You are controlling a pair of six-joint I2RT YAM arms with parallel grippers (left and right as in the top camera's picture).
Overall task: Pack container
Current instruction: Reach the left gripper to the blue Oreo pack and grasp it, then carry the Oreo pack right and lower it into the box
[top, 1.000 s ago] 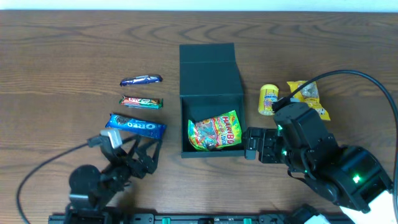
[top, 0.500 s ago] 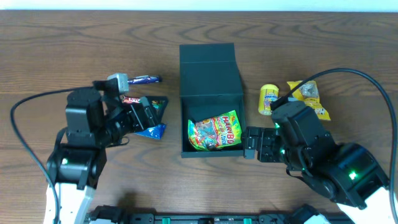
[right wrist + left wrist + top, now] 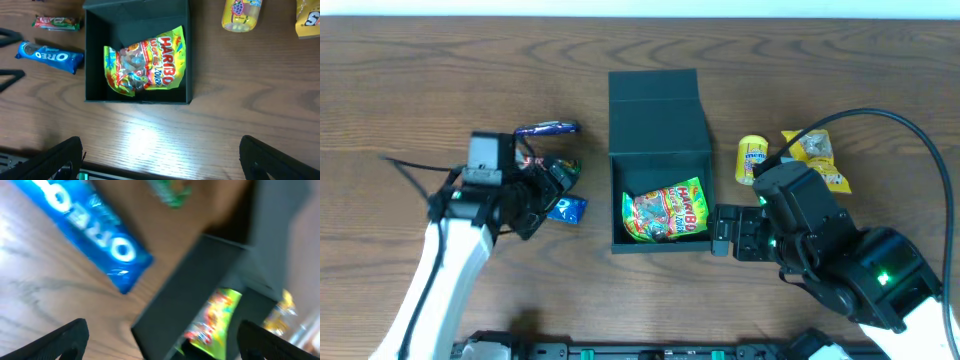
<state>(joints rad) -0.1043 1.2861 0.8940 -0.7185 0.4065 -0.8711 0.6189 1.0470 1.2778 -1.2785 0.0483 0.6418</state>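
Two pincers, both spread wide and gripping nothing. Your left pincer [image 3: 553, 190] hovers over the blue biscuit packet [image 3: 85, 227] and the green bar [image 3: 56, 22], left of mid-bench. A purple bar [image 3: 548, 128] lies just past them toward the far edge. The container [image 3: 655, 115] sits open at mid-bench, its lid flap laid back toward the far edge, with a yellow sweet bag [image 3: 145, 65] inside. Your right pincer [image 3: 718, 232] hangs just beside its near right corner. A yellow tub [image 3: 752, 158] and a yellow packet [image 3: 817, 155] lie to the container's right.
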